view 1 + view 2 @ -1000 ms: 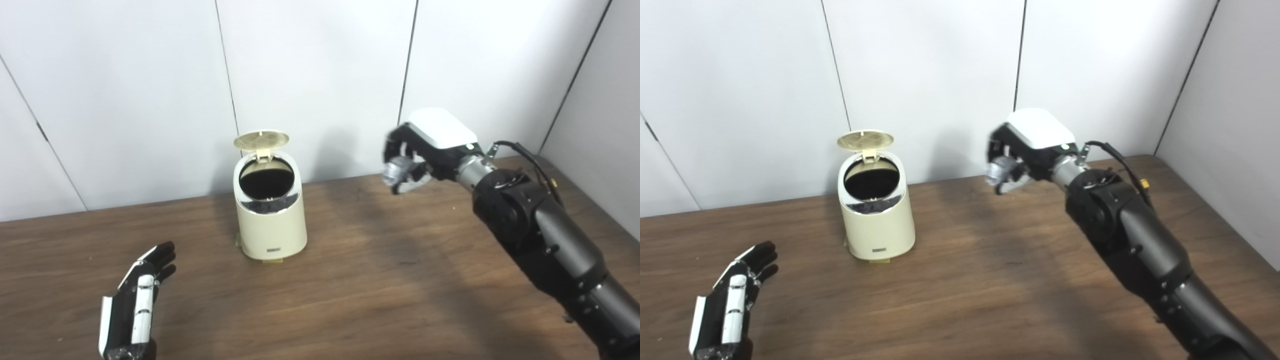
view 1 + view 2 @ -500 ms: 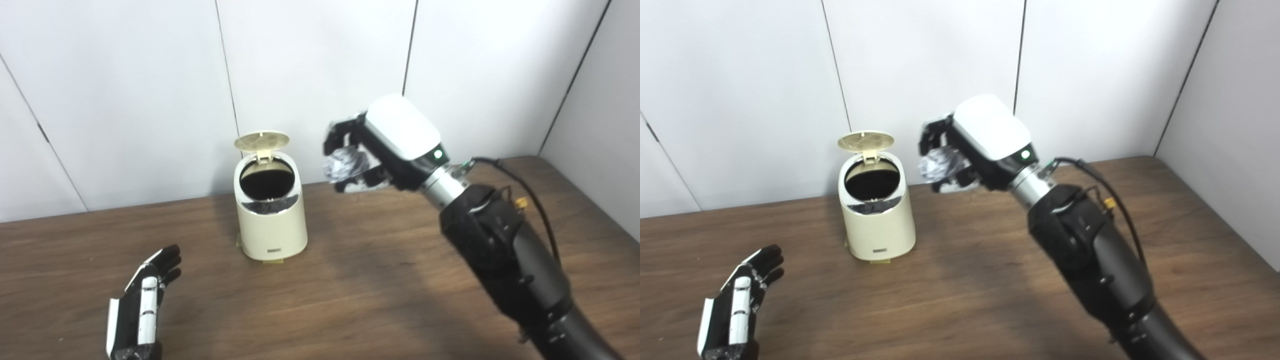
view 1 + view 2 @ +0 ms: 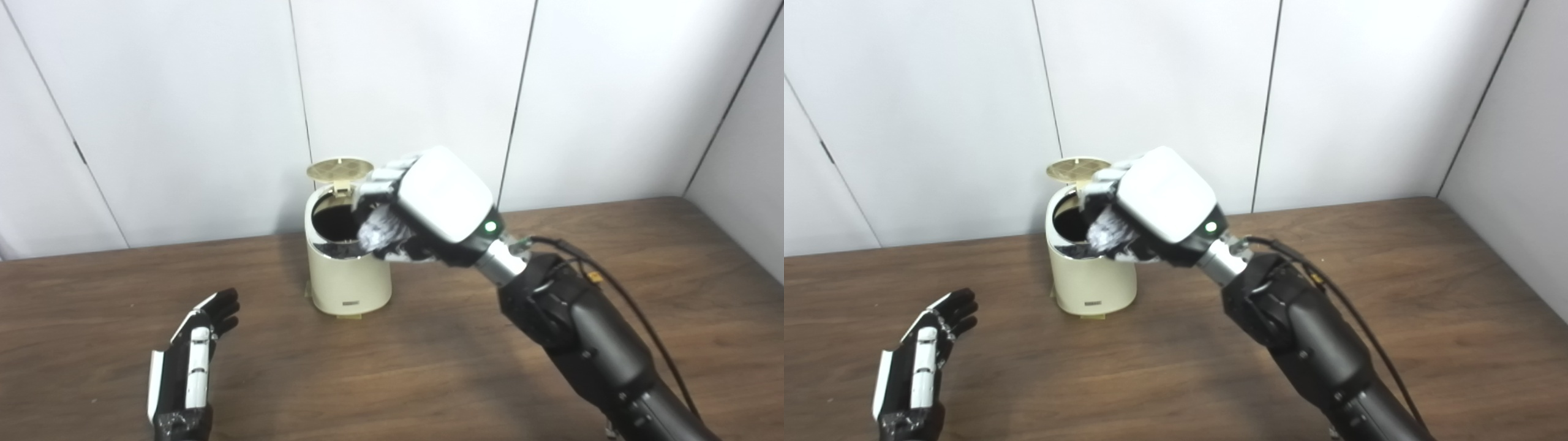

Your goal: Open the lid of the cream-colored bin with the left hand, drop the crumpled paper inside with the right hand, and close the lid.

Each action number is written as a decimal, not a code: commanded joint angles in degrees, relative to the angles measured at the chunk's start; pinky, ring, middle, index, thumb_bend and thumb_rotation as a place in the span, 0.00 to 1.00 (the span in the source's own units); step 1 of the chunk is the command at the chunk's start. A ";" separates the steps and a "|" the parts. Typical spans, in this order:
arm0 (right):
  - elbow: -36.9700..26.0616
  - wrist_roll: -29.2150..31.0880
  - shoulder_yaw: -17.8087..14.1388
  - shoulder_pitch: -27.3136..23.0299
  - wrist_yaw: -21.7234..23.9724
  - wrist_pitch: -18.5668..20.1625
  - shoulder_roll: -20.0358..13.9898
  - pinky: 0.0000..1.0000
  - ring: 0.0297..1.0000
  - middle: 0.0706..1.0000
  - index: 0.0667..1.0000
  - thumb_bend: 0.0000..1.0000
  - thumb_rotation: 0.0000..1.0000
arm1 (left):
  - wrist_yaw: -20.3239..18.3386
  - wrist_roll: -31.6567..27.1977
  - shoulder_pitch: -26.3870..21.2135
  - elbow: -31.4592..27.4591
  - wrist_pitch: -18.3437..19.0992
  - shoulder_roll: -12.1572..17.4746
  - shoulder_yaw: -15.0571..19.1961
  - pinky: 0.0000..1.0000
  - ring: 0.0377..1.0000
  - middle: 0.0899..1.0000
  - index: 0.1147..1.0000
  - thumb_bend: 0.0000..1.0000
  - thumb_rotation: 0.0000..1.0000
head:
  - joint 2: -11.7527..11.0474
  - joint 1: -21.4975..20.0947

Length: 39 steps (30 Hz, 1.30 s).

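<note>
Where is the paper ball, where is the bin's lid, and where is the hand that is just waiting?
crumpled paper (image 3: 381,231), left eye view, on its white crinkled front.
lid (image 3: 340,168), left eye view, on its raised round underside.
left hand (image 3: 920,365), right eye view, on the back of the hand.

One cream-colored, round plastic bin (image 3: 348,275) is standing on one dark brown wooden table (image 3: 429,380). One round cream lid (image 3: 340,168) is standing raised at the back of that bin. One crumpled ball of white-and-grey paper (image 3: 381,228) is showing at the bin's rim. Two robot hands are showing: one black-and-white left hand (image 3: 187,364) with fingers apart, and one right hand with a white back (image 3: 429,205), which is curling around the single paper ball.
</note>
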 commanded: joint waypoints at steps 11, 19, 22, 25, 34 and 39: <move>11.94 -4.96 2.25 -8.08 -8.48 0.66 2.98 0.35 0.45 0.49 0.41 0.50 0.00 | 0.22 -0.09 -0.70 -0.25 -1.51 -0.87 -1.12 0.83 0.82 0.80 0.77 0.31 0.87 | 0.25 0.37; 18.25 -7.88 3.98 -11.10 -9.03 4.00 3.95 0.32 0.45 0.53 0.44 0.49 0.00 | 0.49 0.61 -0.67 -0.08 -1.93 -0.88 -1.25 0.82 0.83 0.81 0.77 0.33 0.86 | 0.24 0.47; 19.78 -8.72 4.69 -11.97 -9.02 5.17 3.87 0.34 0.45 0.53 0.43 0.49 0.00 | 0.66 0.90 -0.64 -0.22 -1.68 -0.92 -1.23 0.82 0.83 0.81 0.77 0.33 0.87 | 0.24 0.38; 21.49 -9.01 5.17 -12.76 -9.67 5.85 3.75 0.35 0.45 0.52 0.44 0.49 0.00 | 0.80 0.93 -0.69 -0.13 -1.58 -0.97 -1.17 0.82 0.83 0.80 0.77 0.33 0.86 | 0.13 0.40; 25.63 -9.18 5.89 -15.12 -10.52 8.87 3.52 0.31 0.43 0.53 0.46 0.49 0.00 | 0.51 0.82 -0.67 -0.10 -1.87 -0.83 -1.35 0.83 0.84 0.81 0.77 0.33 0.85 | 0.19 0.27; 26.72 -9.14 6.43 -15.73 -9.70 10.16 3.29 0.30 0.43 0.54 0.46 0.49 0.00 | 0.69 0.94 -0.63 -0.27 -1.77 -0.97 -1.37 0.83 0.83 0.80 0.77 0.35 0.84 | 0.29 0.23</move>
